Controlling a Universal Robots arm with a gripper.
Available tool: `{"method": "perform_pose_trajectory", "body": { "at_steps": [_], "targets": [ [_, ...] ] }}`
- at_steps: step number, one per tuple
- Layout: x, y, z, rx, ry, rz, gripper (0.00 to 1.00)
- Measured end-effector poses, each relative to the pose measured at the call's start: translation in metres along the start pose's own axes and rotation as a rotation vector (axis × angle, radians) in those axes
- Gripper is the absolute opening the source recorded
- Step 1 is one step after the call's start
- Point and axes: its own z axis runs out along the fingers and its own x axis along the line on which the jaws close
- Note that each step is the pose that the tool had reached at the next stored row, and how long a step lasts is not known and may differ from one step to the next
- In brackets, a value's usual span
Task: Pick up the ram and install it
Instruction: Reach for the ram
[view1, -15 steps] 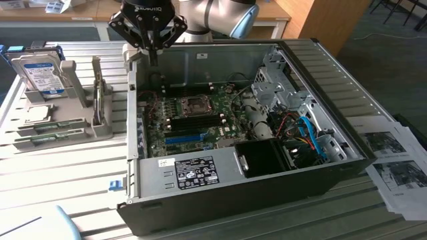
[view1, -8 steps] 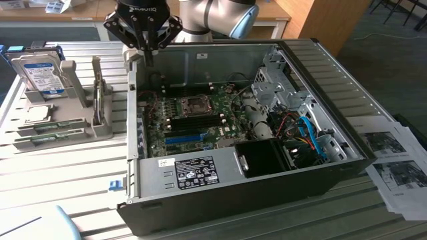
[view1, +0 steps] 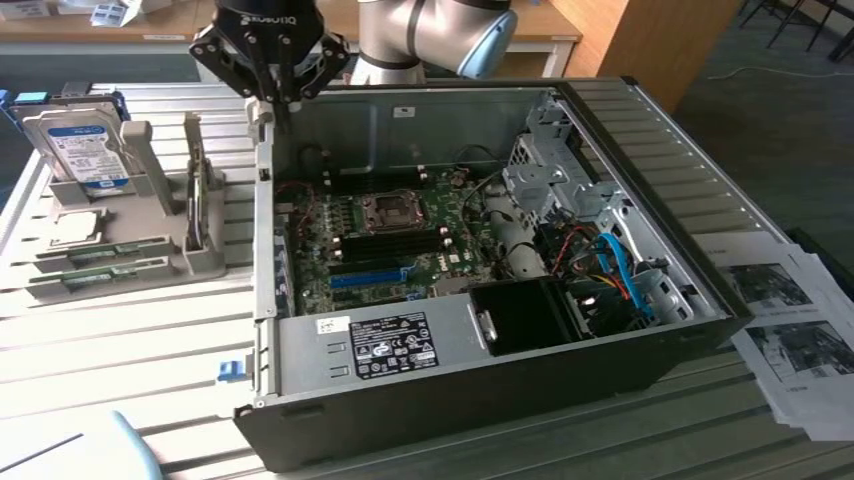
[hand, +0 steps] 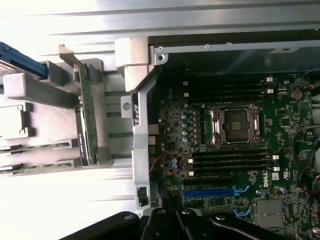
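Note:
Two green ram sticks (view1: 110, 252) lie flat in the front slots of a grey holder (view1: 207, 262) at the exterior view's left; the wrist view shows them too (hand: 36, 147). My gripper (view1: 272, 108) hangs high over the back end of the open computer case's left wall (view1: 267, 200), between the holder and the motherboard (view1: 380, 235). Its fingers are shut with nothing between them. The ram sticks are well away from it, lower and nearer the front. Black memory slots (hand: 231, 158) run beside the processor socket (hand: 236, 125).
A silver hard drive (view1: 78, 145) stands at the back of the holder, and an upright green card (hand: 86, 117) sits at its edge. A blue slot (view1: 367, 277) lies on the motherboard. Drive cage and cables (view1: 587, 230) fill the case's right. Papers (view1: 787, 320) lie right of the case.

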Motion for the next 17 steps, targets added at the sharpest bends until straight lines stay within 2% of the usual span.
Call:
{"method": "perform_pose_trajectory", "body": {
  "at_steps": [17],
  "targets": [
    [0.034, -0.0026, 0.0028, 0.0011, 0.0159, 0.001, 0.09]
  ]
}}
